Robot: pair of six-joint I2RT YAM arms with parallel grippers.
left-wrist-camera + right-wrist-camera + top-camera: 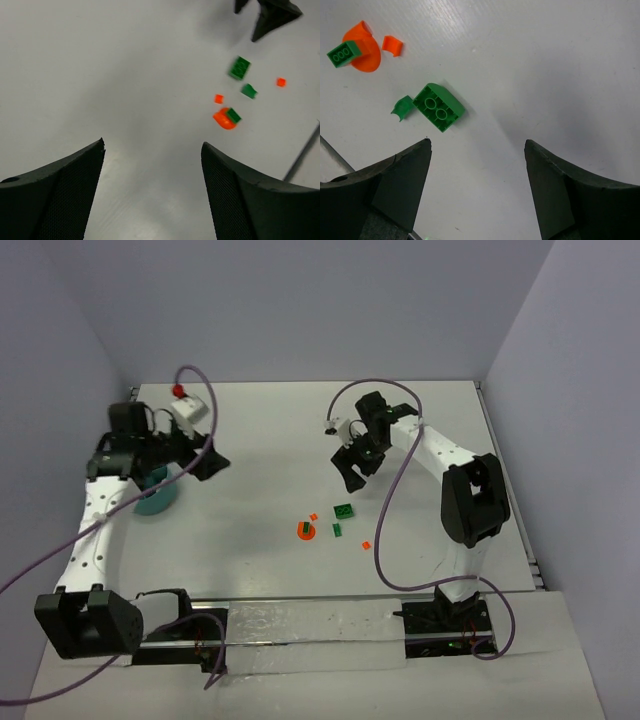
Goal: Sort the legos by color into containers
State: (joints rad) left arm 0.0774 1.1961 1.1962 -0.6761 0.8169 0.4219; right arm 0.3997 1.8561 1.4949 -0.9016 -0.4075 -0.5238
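The legos lie loose in the middle of the table: a green brick (343, 510), a round orange piece (306, 530) with a small dark green brick on it, a small green bit (337, 530) and two orange bits (366, 544). My right gripper (355, 472) hovers just behind them, open and empty; in its wrist view (477, 142) the green brick (439, 106) lies just beyond the left fingertip. The teal container (155, 500) sits at the left, partly hidden under my left arm. My left gripper (205, 462) is open beside it with nothing between its fingers (153, 144).
The left wrist view shows the legos far off at upper right, the round orange piece (224, 120) nearest, with the right gripper's fingers (270, 15) above them. A small red part (180, 391) sits on my left arm's wrist. Cables loop over both arms.
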